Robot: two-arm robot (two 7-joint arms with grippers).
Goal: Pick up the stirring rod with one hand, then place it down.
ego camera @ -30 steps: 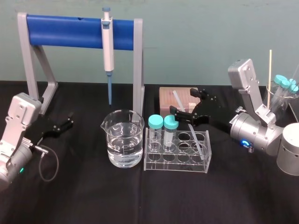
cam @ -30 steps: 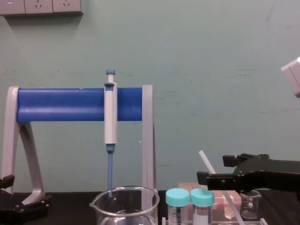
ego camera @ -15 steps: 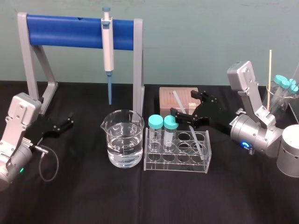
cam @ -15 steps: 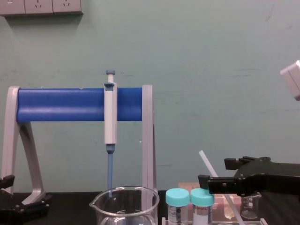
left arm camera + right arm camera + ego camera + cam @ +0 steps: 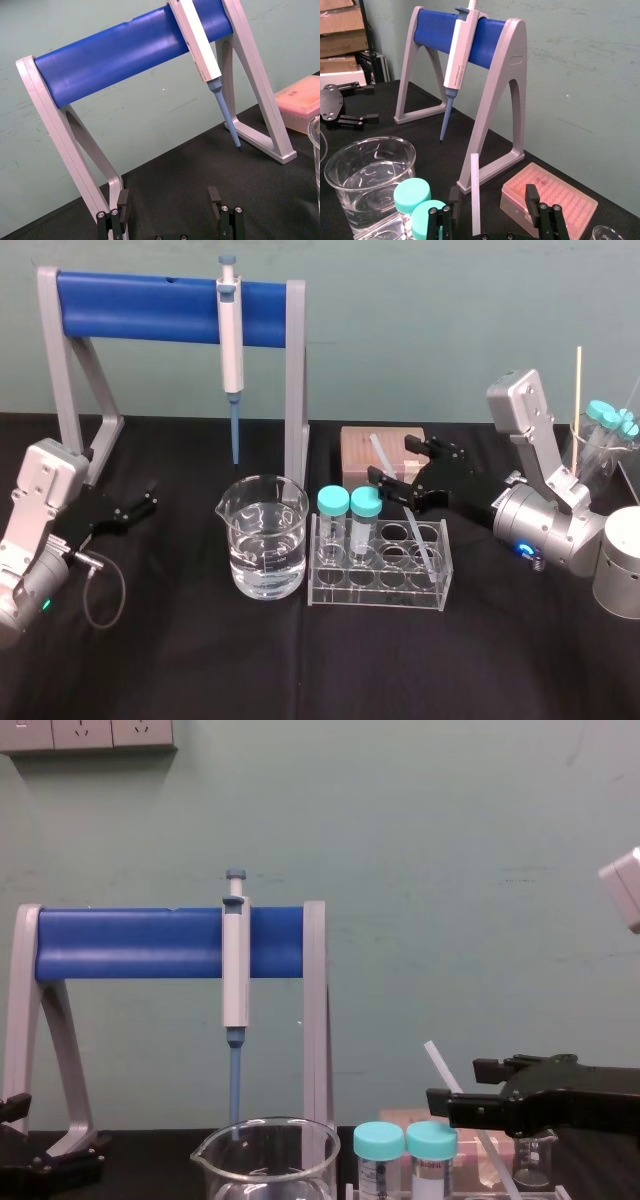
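- The stirring rod point(image 5: 475, 190) was translucent white.
- The pipette point(image 5: 231, 340) was white with a blue tip.
- The stand point(image 5: 140, 308) had a blue bar on grey legs.
- The tube caps point(image 5: 333, 502) were teal.
- The tablecloth point(image 5: 300, 660) was black.

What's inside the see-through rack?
Two teal-capped clear tubes stand in the clear plastic rack; a thin translucent white stirring rod leans in it. Whether the tubes hold anything cannot be told.
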